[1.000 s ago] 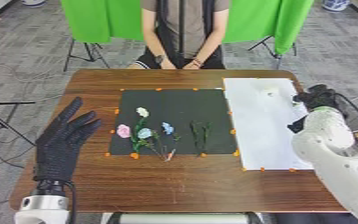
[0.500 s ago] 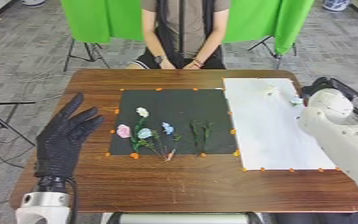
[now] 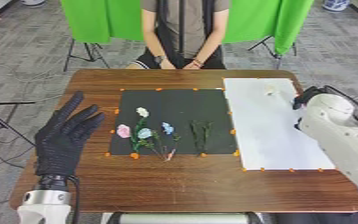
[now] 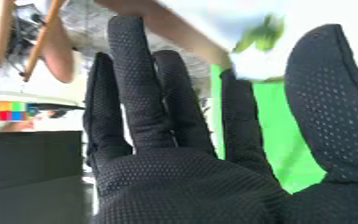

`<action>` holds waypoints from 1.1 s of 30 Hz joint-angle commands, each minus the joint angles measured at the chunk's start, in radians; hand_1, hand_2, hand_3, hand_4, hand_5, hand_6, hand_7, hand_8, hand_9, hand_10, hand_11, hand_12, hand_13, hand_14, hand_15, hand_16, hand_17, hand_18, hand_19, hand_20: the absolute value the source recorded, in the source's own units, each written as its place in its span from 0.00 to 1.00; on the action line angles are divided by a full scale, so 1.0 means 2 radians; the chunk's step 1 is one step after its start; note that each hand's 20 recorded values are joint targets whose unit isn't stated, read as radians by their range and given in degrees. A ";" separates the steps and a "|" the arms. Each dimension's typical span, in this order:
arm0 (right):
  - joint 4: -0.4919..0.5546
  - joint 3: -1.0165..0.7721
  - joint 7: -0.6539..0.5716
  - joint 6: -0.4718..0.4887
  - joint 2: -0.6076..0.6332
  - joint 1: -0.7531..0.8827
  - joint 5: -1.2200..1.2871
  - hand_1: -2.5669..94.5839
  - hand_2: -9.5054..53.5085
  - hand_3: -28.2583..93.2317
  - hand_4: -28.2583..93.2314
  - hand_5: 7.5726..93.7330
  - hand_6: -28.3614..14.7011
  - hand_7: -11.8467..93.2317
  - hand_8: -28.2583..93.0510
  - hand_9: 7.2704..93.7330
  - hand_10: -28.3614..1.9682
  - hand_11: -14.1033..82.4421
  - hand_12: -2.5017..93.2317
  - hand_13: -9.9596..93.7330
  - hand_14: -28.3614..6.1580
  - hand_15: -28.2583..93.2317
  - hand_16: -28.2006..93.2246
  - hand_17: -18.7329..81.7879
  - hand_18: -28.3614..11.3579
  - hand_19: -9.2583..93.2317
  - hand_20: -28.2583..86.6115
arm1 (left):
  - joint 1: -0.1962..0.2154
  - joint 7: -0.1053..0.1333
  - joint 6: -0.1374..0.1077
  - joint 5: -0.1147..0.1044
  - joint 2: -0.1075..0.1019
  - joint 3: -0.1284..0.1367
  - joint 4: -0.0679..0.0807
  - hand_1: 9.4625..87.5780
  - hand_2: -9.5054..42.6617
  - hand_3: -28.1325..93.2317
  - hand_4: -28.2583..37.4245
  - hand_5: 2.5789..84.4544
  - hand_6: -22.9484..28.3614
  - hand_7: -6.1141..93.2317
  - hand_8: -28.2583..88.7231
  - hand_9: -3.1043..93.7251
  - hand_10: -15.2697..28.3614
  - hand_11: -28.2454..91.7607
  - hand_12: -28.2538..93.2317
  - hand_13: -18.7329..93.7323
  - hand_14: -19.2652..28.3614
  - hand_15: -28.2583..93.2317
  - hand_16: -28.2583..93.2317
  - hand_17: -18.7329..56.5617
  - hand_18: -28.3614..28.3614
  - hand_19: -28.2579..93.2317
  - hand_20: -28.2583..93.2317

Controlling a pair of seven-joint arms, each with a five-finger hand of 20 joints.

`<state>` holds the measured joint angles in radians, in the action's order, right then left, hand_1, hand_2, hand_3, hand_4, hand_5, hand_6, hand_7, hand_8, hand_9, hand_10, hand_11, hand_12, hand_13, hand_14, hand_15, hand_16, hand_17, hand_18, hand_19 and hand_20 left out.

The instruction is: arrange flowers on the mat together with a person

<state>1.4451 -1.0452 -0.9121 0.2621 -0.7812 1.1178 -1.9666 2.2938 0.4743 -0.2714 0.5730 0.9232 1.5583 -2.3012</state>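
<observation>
Lying on the black mat (image 3: 182,101) are a pink flower (image 3: 123,131), two blue flowers (image 3: 144,133) and a white flower (image 3: 142,112), all toward the table's (image 3: 211,192) left edge; green sprigs (image 3: 200,136) lie right of them; a pale flower (image 3: 270,91) rests on the white sheet (image 3: 284,130) near the far edge; the right hand (image 3: 310,95) is by the right edge, its fingers (image 4: 138,75) straight and apart; the left hand (image 3: 58,142) hangs open over the left edge.
</observation>
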 commanded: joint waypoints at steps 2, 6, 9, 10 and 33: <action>-0.003 0.016 0.024 0.011 -0.009 0.004 -0.038 0.36 0.00 0.92 0.00 0.28 0.84 0.28 0.10 0.45 0.44 0.26 0.15 0.60 0.40 0.63 0.28 0.31 0.12 0.71 0.34 | -0.006 -0.013 0.012 0.009 0.007 -0.004 0.006 0.15 0.32 0.87 0.00 0.40 0.60 0.17 0.16 0.42 0.84 0.44 0.32 0.42 1.00 0.65 0.15 0.16 0.95 0.74 0.22; -0.003 0.026 0.029 -0.017 -0.010 0.006 -0.050 0.36 0.00 0.91 0.00 0.29 0.83 0.27 0.11 0.46 0.44 0.26 0.15 0.61 0.41 0.62 0.29 0.31 0.12 0.70 0.34 | -0.007 -0.012 0.011 0.009 0.005 -0.007 0.007 0.15 0.32 0.87 0.00 0.39 0.60 0.17 0.16 0.42 0.83 0.44 0.32 0.42 1.00 0.65 0.15 0.16 0.95 0.74 0.22; -0.004 0.045 0.040 -0.074 -0.006 0.007 -0.068 0.38 0.00 0.90 0.00 0.34 0.83 0.27 0.11 0.51 0.47 0.27 0.15 0.64 0.44 0.61 0.29 0.33 0.11 0.71 0.35 | -0.008 -0.015 0.010 0.011 0.006 -0.007 0.008 0.15 0.32 0.87 0.00 0.40 0.60 0.17 0.16 0.42 0.83 0.44 0.32 0.42 1.00 0.65 0.15 0.16 0.95 0.74 0.22; -0.006 0.052 0.046 -0.095 -0.005 0.007 -0.078 0.39 0.00 0.90 0.00 0.41 0.83 0.27 0.10 0.56 0.50 0.28 0.14 0.67 0.47 0.60 0.29 0.34 0.12 0.72 0.35 | -0.005 -0.023 0.007 0.016 0.008 -0.003 0.006 0.15 0.32 0.87 0.00 0.40 0.60 0.17 0.16 0.42 0.84 0.44 0.32 0.42 1.00 0.65 0.15 0.16 0.95 0.74 0.22; 0.033 0.035 0.051 -0.135 -0.029 0.048 -0.155 0.62 0.00 0.77 0.00 0.94 0.77 0.25 0.22 1.00 0.74 0.33 0.31 0.90 0.74 0.59 0.44 0.46 0.30 0.87 0.30 | 0.023 -0.054 -0.023 0.049 0.015 0.020 -0.007 0.15 0.32 0.86 0.00 0.40 0.61 0.17 0.17 0.41 0.85 0.44 0.32 0.42 1.00 0.65 0.15 0.17 0.98 0.78 0.16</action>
<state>1.4310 -0.9209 -0.8152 0.0464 -0.8072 1.1339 -2.1906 2.3098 0.3713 -0.3168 0.6564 0.9554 1.5949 -2.3184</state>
